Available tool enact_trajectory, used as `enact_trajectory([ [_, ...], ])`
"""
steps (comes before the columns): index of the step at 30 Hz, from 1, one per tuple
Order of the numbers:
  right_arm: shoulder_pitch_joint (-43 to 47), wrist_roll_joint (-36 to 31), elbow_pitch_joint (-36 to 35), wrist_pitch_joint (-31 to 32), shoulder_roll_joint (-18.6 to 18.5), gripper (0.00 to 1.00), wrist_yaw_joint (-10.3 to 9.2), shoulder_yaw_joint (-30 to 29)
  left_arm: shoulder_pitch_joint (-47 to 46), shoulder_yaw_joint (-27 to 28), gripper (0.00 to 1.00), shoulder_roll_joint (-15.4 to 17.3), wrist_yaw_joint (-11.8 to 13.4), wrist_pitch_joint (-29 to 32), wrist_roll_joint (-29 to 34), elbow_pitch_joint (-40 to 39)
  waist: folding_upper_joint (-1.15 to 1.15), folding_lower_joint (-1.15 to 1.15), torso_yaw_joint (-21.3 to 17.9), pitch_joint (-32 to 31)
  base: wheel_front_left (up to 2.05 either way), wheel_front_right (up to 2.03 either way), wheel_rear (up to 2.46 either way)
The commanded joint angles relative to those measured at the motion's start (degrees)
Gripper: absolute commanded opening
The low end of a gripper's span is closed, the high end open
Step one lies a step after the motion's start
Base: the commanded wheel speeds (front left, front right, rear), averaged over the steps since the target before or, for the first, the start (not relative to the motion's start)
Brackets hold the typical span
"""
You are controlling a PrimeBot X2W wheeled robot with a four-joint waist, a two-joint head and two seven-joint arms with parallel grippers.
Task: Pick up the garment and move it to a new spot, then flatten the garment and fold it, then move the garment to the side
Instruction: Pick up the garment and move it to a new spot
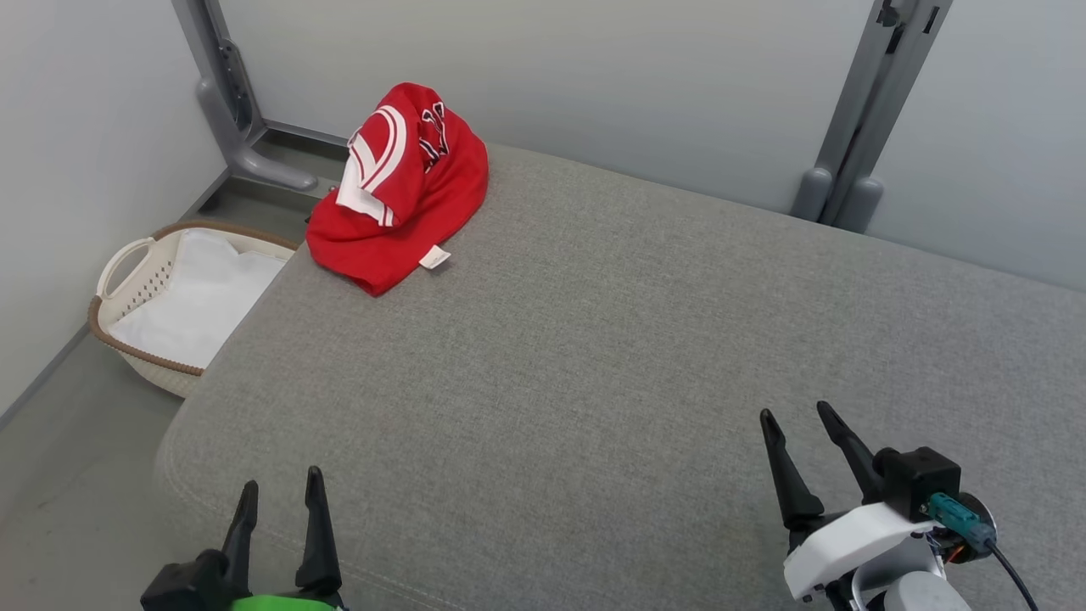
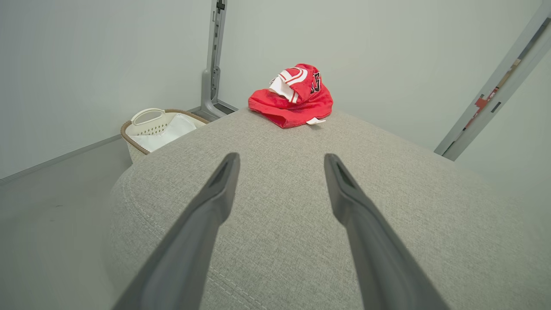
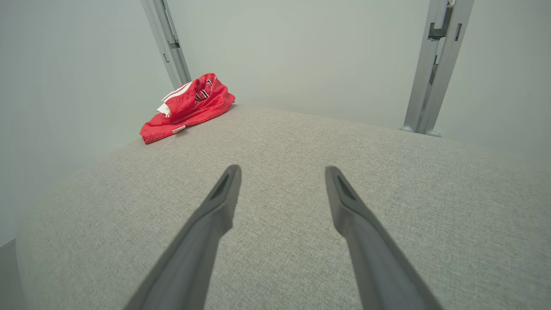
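The garment is a red jersey with white trim, bunched in a heap at the far left corner of the grey fabric surface; a small white tag sticks out at its near edge. The heap also lies ahead in the left wrist view and at the upper left of the right wrist view. My left gripper stands open at the near left edge, far from the garment, nothing between its fingers. My right gripper is open at the near right, empty, its fingers over bare fabric.
A cream laundry basket with white cloth inside sits on the floor left of the surface. Grey metal posts stand against the pale wall behind, one near the far left corner, one right of the middle. The surface's left edge drops to the floor.
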Motion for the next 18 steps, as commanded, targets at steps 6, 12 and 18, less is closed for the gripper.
enact_trajectory([
  [6,-1.2,-3.2,-1.3,-0.2,-0.3,1.0,-0.09,-1.5,-6.6,3.2,1.0,2.1,-0.3,0.0,1.3,-2.8,0.0,0.0,-1.2,4.1,0.0,0.0,0.0],
  [12,-5.3,-7.1,-2.7,-0.2,-0.3,1.0,-0.09,-1.1,-19.8,6.1,1.0,8.6,-1.3,1.0,1.3,-4.4,0.0,0.0,-3.8,10.1,0.0,0.0,0.0],
  [18,-10.2,-9.7,-4.4,-0.2,-0.3,1.0,-0.09,0.1,-36.4,10.2,1.0,15.1,-1.9,4.0,-1.9,2.5,0.0,0.0,-7.3,16.8,0.0,0.0,0.0],
])
